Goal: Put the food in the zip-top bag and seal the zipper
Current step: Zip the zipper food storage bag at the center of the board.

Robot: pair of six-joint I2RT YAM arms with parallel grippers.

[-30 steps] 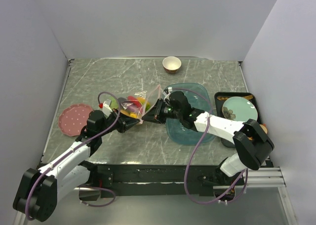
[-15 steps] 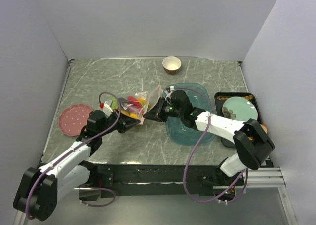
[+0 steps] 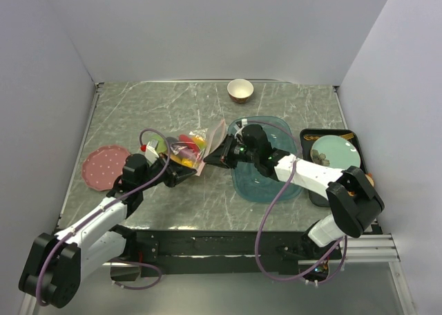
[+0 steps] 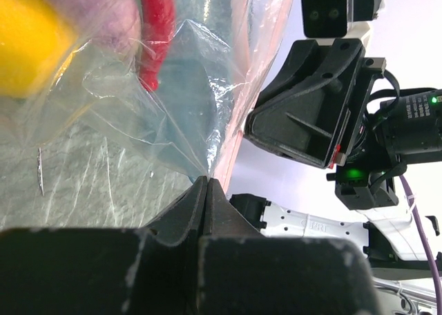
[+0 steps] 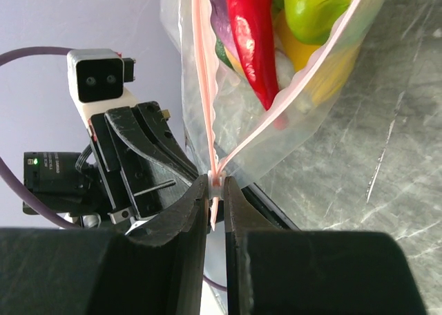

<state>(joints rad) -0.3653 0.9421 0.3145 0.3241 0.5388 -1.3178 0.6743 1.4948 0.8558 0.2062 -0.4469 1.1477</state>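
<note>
At bench (image 3: 131, 111) centre: bag (image 3: 197, 139), food in (chili (image 5: 250, 32) etc.). L claw (image 4: 207, 184) clamped on bag edge, R claw (image 5: 216, 185) clamped on zipper (image 5: 202, 73) end; 2 grips tension mouth, prob. for sealing; strips apart beyond.

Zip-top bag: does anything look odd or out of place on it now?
Yes. In the right wrist view the zipper is not closed: its two pink strips split into a V above the right gripper, with the red chili between them.

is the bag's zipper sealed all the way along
No, in the right wrist view the zipper splits into two pink strips above the right gripper, red chili showing between.
</note>
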